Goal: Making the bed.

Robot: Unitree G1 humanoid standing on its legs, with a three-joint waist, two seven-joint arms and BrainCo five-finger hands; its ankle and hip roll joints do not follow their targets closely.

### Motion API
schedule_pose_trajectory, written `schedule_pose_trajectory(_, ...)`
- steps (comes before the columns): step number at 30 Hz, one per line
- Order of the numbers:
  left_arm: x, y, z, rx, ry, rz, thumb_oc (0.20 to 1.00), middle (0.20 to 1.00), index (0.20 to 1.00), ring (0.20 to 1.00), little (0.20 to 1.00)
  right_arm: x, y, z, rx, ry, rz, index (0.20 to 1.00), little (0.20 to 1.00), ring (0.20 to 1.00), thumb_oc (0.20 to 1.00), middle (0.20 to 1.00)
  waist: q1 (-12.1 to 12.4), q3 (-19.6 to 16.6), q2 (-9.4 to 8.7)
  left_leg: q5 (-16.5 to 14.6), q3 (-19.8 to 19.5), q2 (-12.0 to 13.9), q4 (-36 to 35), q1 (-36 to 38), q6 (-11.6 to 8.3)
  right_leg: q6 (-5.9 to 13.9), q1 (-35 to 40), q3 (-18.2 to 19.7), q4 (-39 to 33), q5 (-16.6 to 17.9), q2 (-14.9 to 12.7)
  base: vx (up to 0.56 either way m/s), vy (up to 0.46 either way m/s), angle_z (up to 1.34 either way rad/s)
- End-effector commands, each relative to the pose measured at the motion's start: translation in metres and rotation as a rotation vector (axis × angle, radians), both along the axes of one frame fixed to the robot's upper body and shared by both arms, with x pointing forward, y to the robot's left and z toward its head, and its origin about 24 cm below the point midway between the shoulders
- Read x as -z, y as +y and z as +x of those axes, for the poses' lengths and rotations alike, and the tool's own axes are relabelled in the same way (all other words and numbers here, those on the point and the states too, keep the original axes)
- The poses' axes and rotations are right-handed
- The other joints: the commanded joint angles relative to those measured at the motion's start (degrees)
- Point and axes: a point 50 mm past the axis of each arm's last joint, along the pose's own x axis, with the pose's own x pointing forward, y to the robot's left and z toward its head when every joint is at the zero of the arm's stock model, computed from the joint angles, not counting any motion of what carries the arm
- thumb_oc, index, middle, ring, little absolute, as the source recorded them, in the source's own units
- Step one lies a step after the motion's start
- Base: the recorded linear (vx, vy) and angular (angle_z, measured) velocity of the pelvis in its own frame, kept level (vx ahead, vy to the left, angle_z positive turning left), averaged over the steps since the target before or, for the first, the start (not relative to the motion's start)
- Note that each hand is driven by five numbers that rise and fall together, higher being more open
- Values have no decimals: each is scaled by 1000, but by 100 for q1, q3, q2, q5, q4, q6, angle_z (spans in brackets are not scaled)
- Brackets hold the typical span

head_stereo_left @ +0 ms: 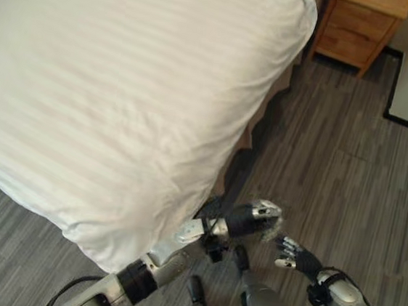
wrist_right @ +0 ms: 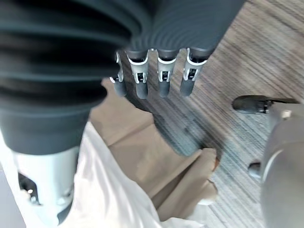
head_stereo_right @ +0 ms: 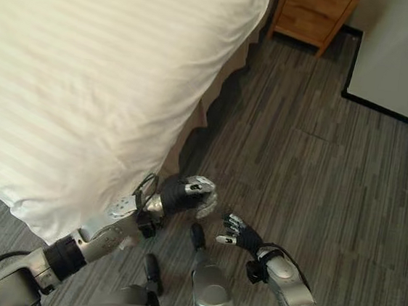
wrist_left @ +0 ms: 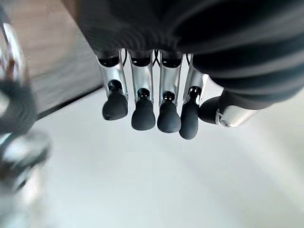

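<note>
Left hand (head_stereo_left: 254, 220) hangs beside the bed's corner, fingers closed, holding nothing; right hand (head_stereo_left: 292, 254) just beside it, also empty but open. We judge the white duvet (head_stereo_left: 115, 92) spread fairly smooth, its edge draped over a tan bed skirt (wrist_right: 147, 156); little tidying seems left. Grey plank floor (head_stereo_left: 332, 188), wooden nightstand (head_stereo_left: 359, 27) beyond.

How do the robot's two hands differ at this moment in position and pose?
The left hand is close beside the white duvet's hanging corner; the right hand is farther from the bed, over the grey wood floor. The left arm reaches across from the lower left; the right comes from the lower right. The left hand's fingers are closed, the right's open; both hold nothing.
</note>
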Motion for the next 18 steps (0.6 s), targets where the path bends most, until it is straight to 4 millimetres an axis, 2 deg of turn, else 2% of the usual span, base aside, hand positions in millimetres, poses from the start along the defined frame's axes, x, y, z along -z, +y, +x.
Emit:
schedule_pose_trajectory(1,-4,29,1,-87,-22,-46,200,200,200,200,200,-3,1,-3,-12,-40,30,1000,1000,1000,1000,1000,125,-217,-148,102,-284,-87,72,-12,-149,448,221,171,163,-171,-286,0,14,10)
schedule_pose_trajectory(2,2,46,-1,-155,-1,-42,200,200,200,200,200,-2,-2,-5,-14,-36,14,1000,1000,1000,1000,1000,176,-234,-142,105,-306,-99,72,1,-146,445,242,154,162,-177,-299,5,6,6)
schedule_pose_trajectory(6,22,84,-13,-315,85,-44,200,200,200,200,200,2,-12,-15,15,-11,4,1000,1000,1000,1000,1000,282,-280,-144,123,-391,-113,72,31,-148,429,352,63,147,-215,-327,2,0,11)
schedule_pose_trajectory(9,34,106,-22,-422,133,-33,200,200,200,200,200,4,-17,-19,27,0,-7,1000,1000,1000,1000,1000,374,-290,-147,137,-463,-130,72,31,-152,420,399,-23,143,-234,-346,-4,2,8)
schedule_pose_trajectory(10,34,106,-22,-422,134,-33,200,200,200,200,200,4,-17,-19,27,0,-7,1000,1000,1000,1000,1000,371,-290,-148,137,-465,-131,72,32,-152,420,401,-26,142,-234,-346,-9,11,8)
schedule_pose_trajectory(11,42,125,-29,-522,159,-4,200,200,200,200,200,4,-20,-21,29,-1,-14,1000,1000,1000,1000,1000,450,-291,-163,156,-539,-135,72,32,-152,419,440,-89,144,-250,-367,-6,9,10)
schedule_pose_trajectory(12,42,125,-29,-522,159,-4,200,200,200,200,200,4,-20,-21,29,-1,-14,1000,1000,1000,1000,1000,446,-290,-163,156,-542,-135,72,33,-152,419,442,-92,143,-251,-368,-10,13,10)
schedule_pose_trajectory(17,65,157,-37,-772,258,-20,200,200,200,200,200,3,-20,-21,37,-7,-8,1000,1000,1000,1000,1000,603,-228,-252,206,-727,-151,72,-27,-157,417,468,-243,179,-288,-404,-21,4,20)
schedule_pose_trajectory(18,65,157,-37,-772,258,-20,200,200,200,200,200,3,-20,-21,37,-7,-8,1000,1000,1000,1000,1000,600,-227,-252,207,-729,-151,72,-26,-157,417,469,-246,179,-288,-405,-26,-7,22)
